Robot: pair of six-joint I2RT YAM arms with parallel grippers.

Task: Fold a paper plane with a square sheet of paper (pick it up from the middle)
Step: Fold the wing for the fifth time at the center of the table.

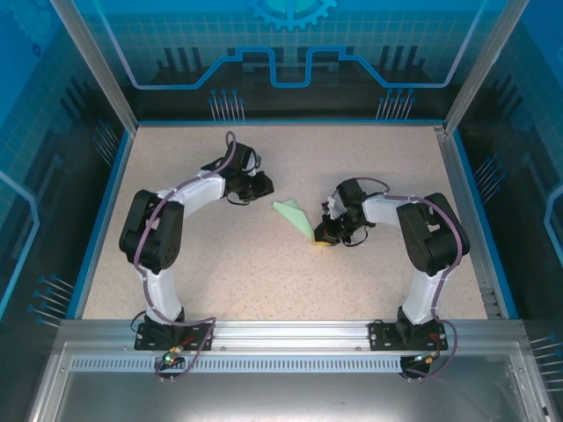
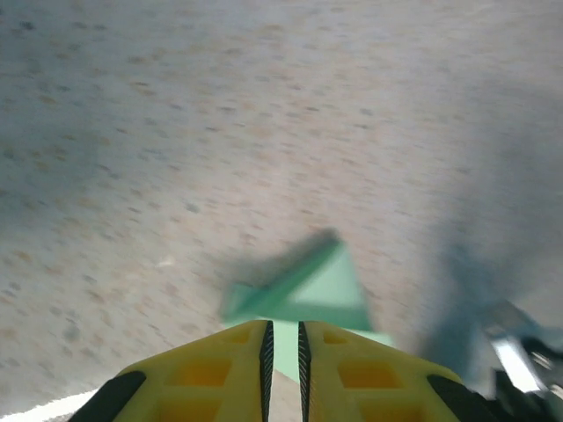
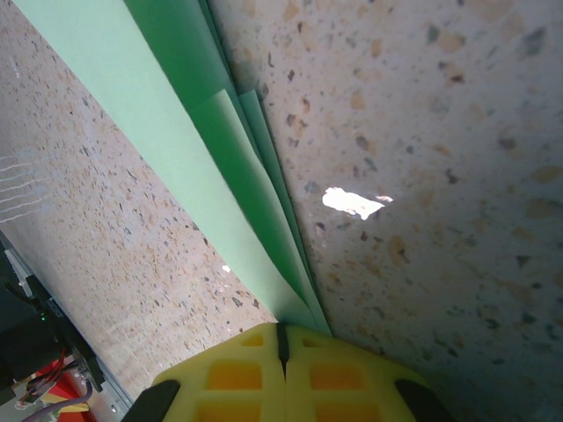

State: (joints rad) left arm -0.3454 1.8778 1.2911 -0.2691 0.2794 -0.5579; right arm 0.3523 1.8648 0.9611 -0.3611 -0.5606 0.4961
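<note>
top view: left gripper (image 1: pixel 264 187) parted by a slit, gripping nothing, paper plane (image 1: pixel 295 217) just ahead of its tips; right gripper (image 1: pixel 321 237) clamped on the pointed end. left wrist: yellow fingers (image 2: pixel 220 369) almost together, paper plane (image 2: pixel 321 286) just beyond on speckled table (image 2: pixel 176 132). right wrist: right gripper (image 3: pixel 281 330) pinched shut on folded green layers, running away up-left.

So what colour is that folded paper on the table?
The paper plane is pale mint green, plain and unmarked; the right wrist view shows it best.
</note>
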